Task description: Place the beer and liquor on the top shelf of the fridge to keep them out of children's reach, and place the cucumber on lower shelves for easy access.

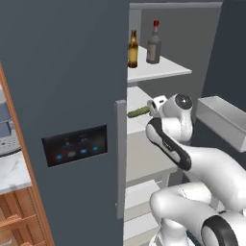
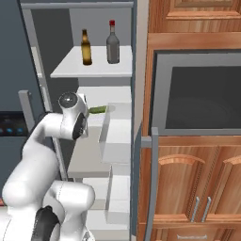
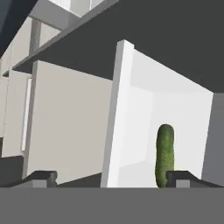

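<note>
The cucumber [image 3: 165, 154], at 4 o'clock in the hand view, looks stiff, bumpy, light; grip mid-length. The tool [image 3: 111, 178] stands open, empty.

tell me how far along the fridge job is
Done: the beer and liquor stand on the top shelf. In hand: the cucumber is at the shelf below, by the gripper, whose fingers look spread, one beside it. Whether it's released is unclear. Left: letting go, if needed, and pulling the arm out.

Glossy white rounded arm links [image 1: 211, 168] with dark joint bands and grey end caps.
</note>
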